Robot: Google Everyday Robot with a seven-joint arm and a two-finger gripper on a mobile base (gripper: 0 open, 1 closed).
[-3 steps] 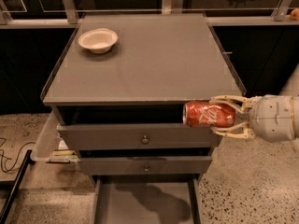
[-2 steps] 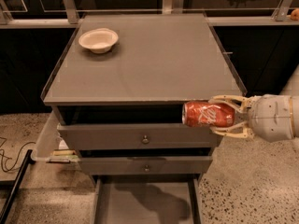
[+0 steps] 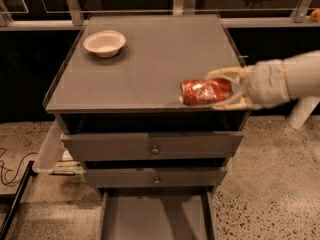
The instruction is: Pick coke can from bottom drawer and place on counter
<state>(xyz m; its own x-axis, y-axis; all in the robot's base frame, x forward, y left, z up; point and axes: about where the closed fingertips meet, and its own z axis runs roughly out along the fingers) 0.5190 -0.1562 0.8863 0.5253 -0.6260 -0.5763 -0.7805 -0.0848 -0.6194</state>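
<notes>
The red coke can (image 3: 205, 92) lies on its side in my gripper (image 3: 220, 89), held over the front right part of the grey counter (image 3: 150, 64). The cream fingers (image 3: 225, 74) close around the can from the right, one above it and one below. Whether the can touches the counter I cannot tell. The bottom drawer (image 3: 155, 216) stands pulled open at the foot of the cabinet, its grey floor bare.
A white bowl (image 3: 104, 42) sits at the counter's back left. Two shut knobbed drawers (image 3: 155, 146) lie under the counter. Papers and a cable lie on the speckled floor (image 3: 270, 184) at the left of the cabinet.
My gripper has lifted the can from in front of the top drawer up to counter height, over the front right of the counter.
</notes>
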